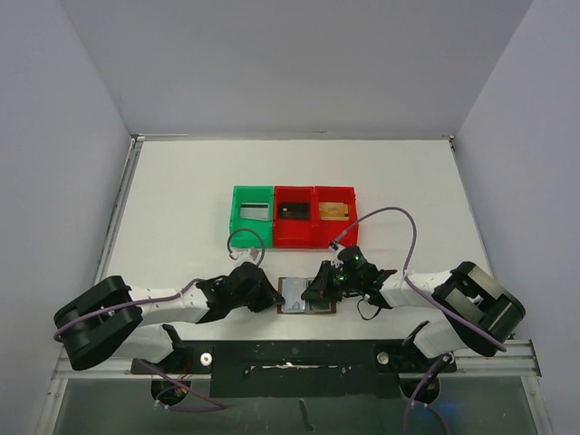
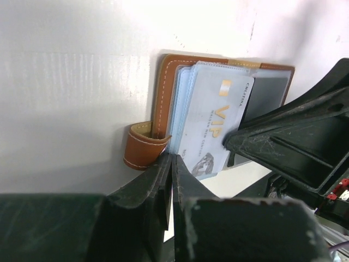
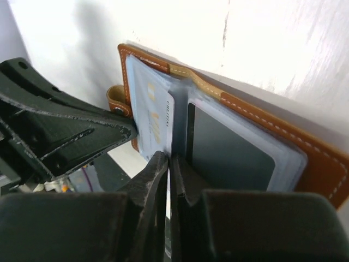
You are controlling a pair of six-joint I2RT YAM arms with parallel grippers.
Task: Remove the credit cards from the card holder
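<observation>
The brown leather card holder point(image 1: 306, 296) lies open between my two grippers, near the table's front edge. Its strap loop point(image 2: 143, 146) curls up at the near corner. A pale blue credit card point(image 2: 210, 125) marked VIP sticks partway out of the clear sleeves. My right gripper point(image 3: 169, 159) is shut on that card's point(image 3: 155, 117) edge, a thin pale sheet running between its jaws. My left gripper point(image 2: 172, 158) is shut on the card holder's point(image 2: 166, 87) near edge, beside the strap. A dark card point(image 3: 229, 150) sits in the sleeve on the other panel.
A green bin point(image 1: 252, 213) and two red bins point(image 1: 293, 217) point(image 1: 333, 214) stand in a row behind the card holder, each with something small inside. The right gripper's finger point(image 2: 289, 139) crowds the left wrist view. The table's front rail point(image 1: 299, 349) is just in front of the grippers.
</observation>
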